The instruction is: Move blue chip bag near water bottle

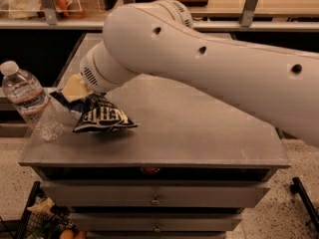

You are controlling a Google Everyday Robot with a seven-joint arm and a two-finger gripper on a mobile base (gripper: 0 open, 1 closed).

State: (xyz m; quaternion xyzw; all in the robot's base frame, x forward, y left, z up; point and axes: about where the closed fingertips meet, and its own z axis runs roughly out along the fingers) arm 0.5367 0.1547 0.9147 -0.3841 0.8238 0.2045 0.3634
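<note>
The blue chip bag (102,116) is dark navy with white lettering. It lies tilted on the grey metal table (199,138) at the left. The water bottle (29,99) stands upright just left of it, near the table's left edge, a small gap apart. My gripper shows below the big white arm's wrist (102,72), right above the bag's top. It has let go of the bag. Its pale yellow finger (75,87) shows between the wrist and the bag.
The white arm (214,68) crosses the table from the right. The table has drawers (154,198) below its front edge. A wooden counter (279,4) with clear bins runs along the back. A wire basket (40,218) sits on the floor at the lower left.
</note>
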